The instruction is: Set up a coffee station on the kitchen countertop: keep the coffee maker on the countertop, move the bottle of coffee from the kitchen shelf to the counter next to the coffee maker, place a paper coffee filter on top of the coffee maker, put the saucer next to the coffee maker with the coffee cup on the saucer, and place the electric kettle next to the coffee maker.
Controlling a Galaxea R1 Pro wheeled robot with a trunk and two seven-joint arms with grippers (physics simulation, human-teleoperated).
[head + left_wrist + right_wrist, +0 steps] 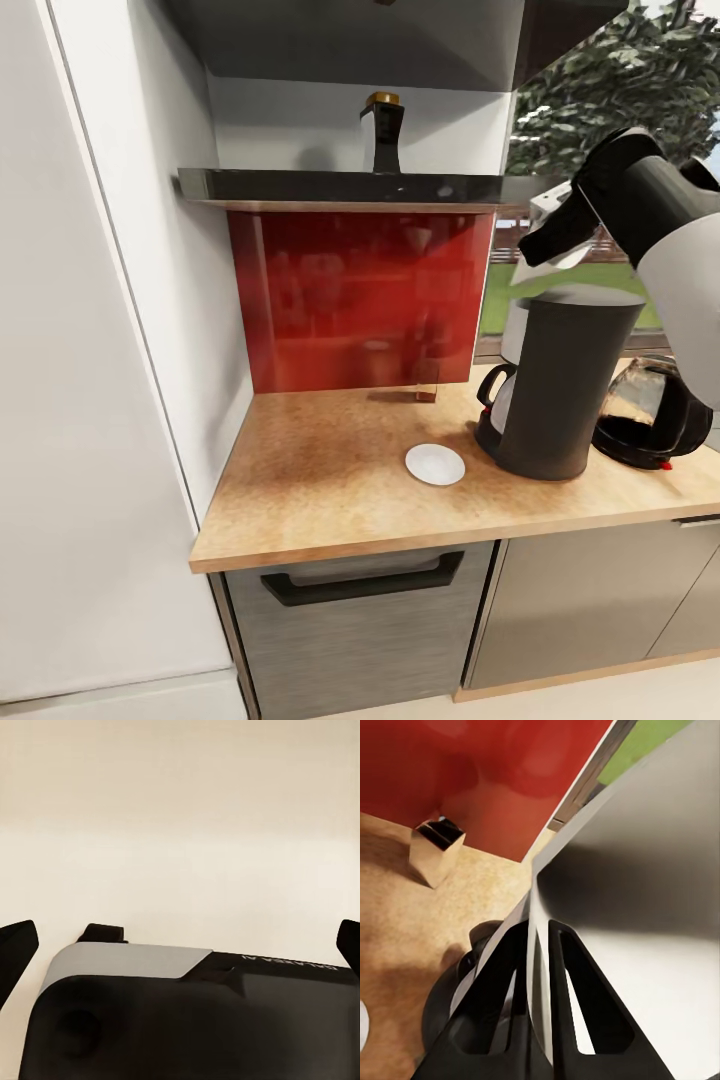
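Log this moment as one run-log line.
right gripper: shut on filter, above coffee maker | saucer: beside maker, empty | bottle: on shelf

The right gripper [545,235] is half lost behind its own arm above the coffee maker [565,385], and the paper coffee filter [622,945] pinched in it runs off the right wrist picture's edge. Behind the coffee maker, the coffee cup [503,392] shows just a sliver. Beyond, the electric kettle [645,410] is partly covered by the arm. The left gripper [180,945] shows mere tips, cropped.
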